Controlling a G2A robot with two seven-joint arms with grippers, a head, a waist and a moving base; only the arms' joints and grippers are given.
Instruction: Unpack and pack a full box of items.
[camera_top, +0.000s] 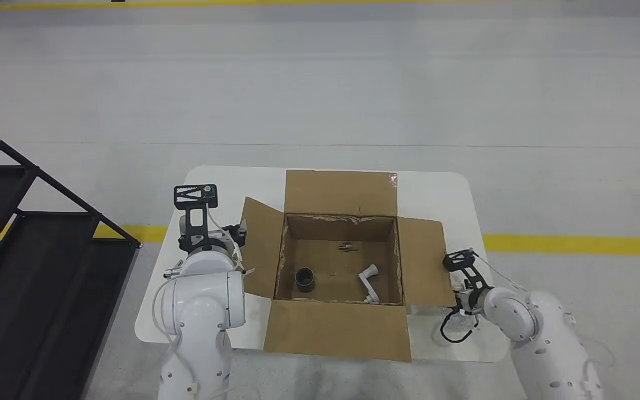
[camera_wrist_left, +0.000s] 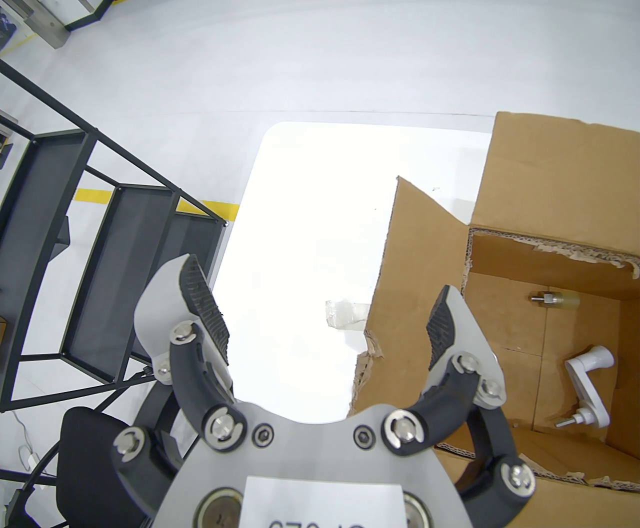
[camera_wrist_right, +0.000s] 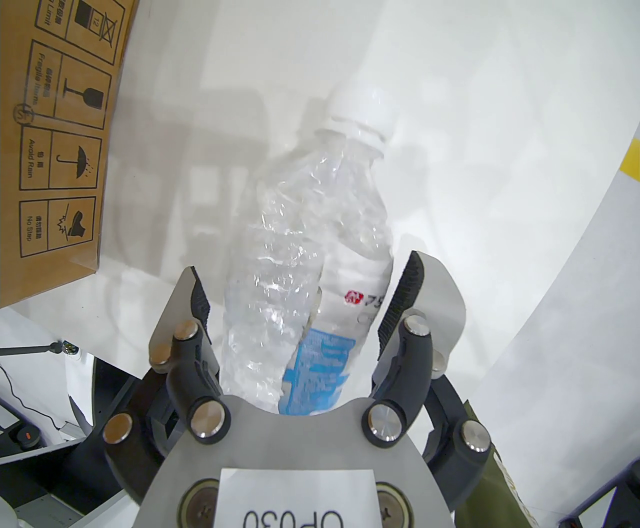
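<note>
Right wrist view is showing the right tool (camera_wrist_right: 302, 272) open around a clear water bottle (camera_wrist_right: 310, 210). Its two jaws are standing one on each side of the lower body, at the label, but are not pressing on it, so I am not judging this as a grip. The white cap is pointing away from the tool, probably because the wide body would give a steadier hold than the narrow neck. The bottle is resting on the desk (camera_wrist_right: 475, 150). Just beside it the printed outer wall of the cardboard box (camera_wrist_right: 50, 150) is rising, so the bottle is being kept outside the box, on its right.

The left tool (camera_wrist_left: 317, 300) is hovering wide open, gripping nothing, above the desk's left part next to the left flap. I think it is well placed there to go over the rim. All four flaps are lying folded outward, which is keeping the mouth free for both arms. Inside, a white crank handle (camera_wrist_left: 587, 385), a small metal-tipped part (camera_wrist_left: 555, 299) and a black cylinder (camera_top: 304, 279) are lying well apart. A scrap of clear tape (camera_wrist_left: 342, 315) is lying on the desk by the flap, and black metal steps (camera_wrist_left: 135, 210) are standing past the desk's edge.
</note>
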